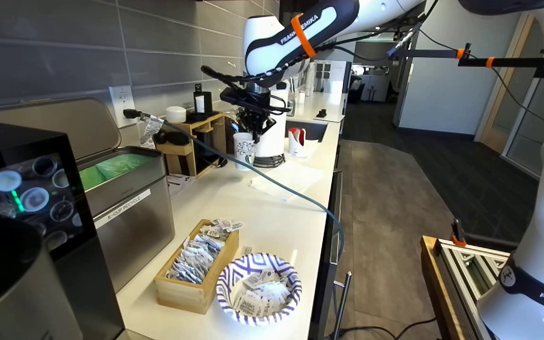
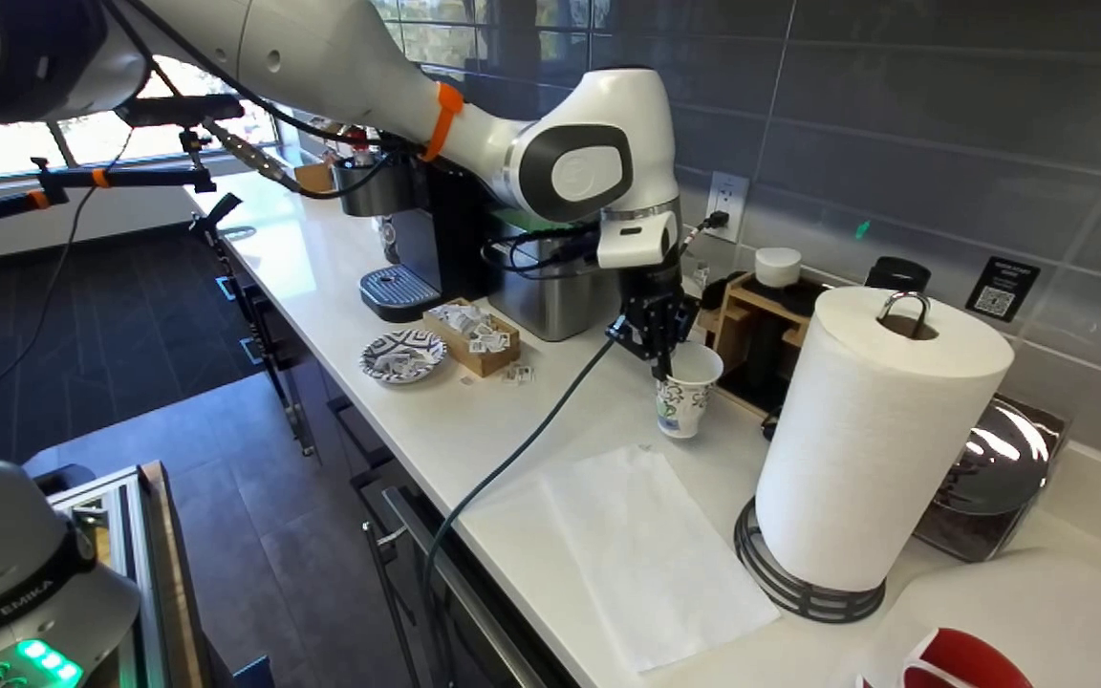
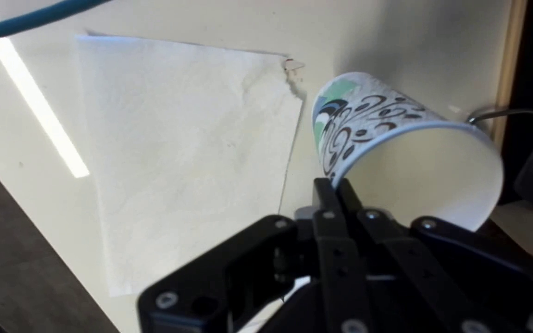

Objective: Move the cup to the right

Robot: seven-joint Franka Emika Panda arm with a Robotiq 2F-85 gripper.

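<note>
The cup (image 2: 686, 406) is a white paper cup, slightly tapered, with dark swirls and a green patch on its side. It is upright or nearly so over the counter in both exterior views (image 1: 244, 147); I cannot tell whether its base touches the counter. My gripper (image 2: 662, 373) comes down from above at the cup's rim. In the wrist view the gripper's fingertips (image 3: 336, 185) are shut on the wall of the cup (image 3: 377, 111), one finger inside and one outside. The cup's mouth faces the camera, and its inside looks bare.
A paper towel roll (image 2: 875, 440) stands near the cup, with a wooden organizer (image 2: 732, 330) behind. A white sheet (image 2: 656, 564) lies in front. A blue cable (image 2: 531, 435) crosses the counter (image 1: 262, 212). The patterned plate (image 1: 260, 261) and packet box (image 1: 177, 290) stand farther along.
</note>
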